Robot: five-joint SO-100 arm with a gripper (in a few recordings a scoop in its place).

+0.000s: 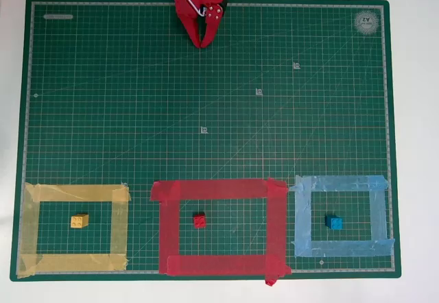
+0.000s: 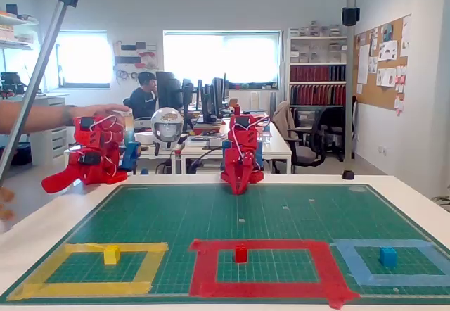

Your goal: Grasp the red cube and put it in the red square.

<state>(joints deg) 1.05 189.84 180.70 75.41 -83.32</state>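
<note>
A green cutting mat (image 1: pixel 206 111) covers most of the white tabletop (image 1: pixel 415 145), and along its near edge lie three tape outlines, largest in the middle: the red square (image 1: pixel 219 190), flanked in the overhead view by a yellow tape outline (image 1: pixel 75 193) on the left and a light-blue tape outline (image 1: pixel 341 184) on the right. The red cube (image 1: pixel 199 221) sits on the mat inside the red square, left of its centre and clear of the tape on every side; in the fixed view it (image 2: pixel 241 254) stands studs up within the red border (image 2: pixel 264 245). A yellow block (image 1: pixel 79 221) and a blue block (image 1: pixel 334 223) rest likewise inside their own matching outlines.

By the look of it the placing is done and nothing of the task is left beyond the arm standing clear. The red arm (image 2: pixel 241 153) is folded at the far edge of the mat, well apart from all three blocks, its gripper (image 1: pixel 201 41) pointing down toward the mat. The jaws appear closed or very nearly so, tips together, and they hold nothing and touch no block.
</note>
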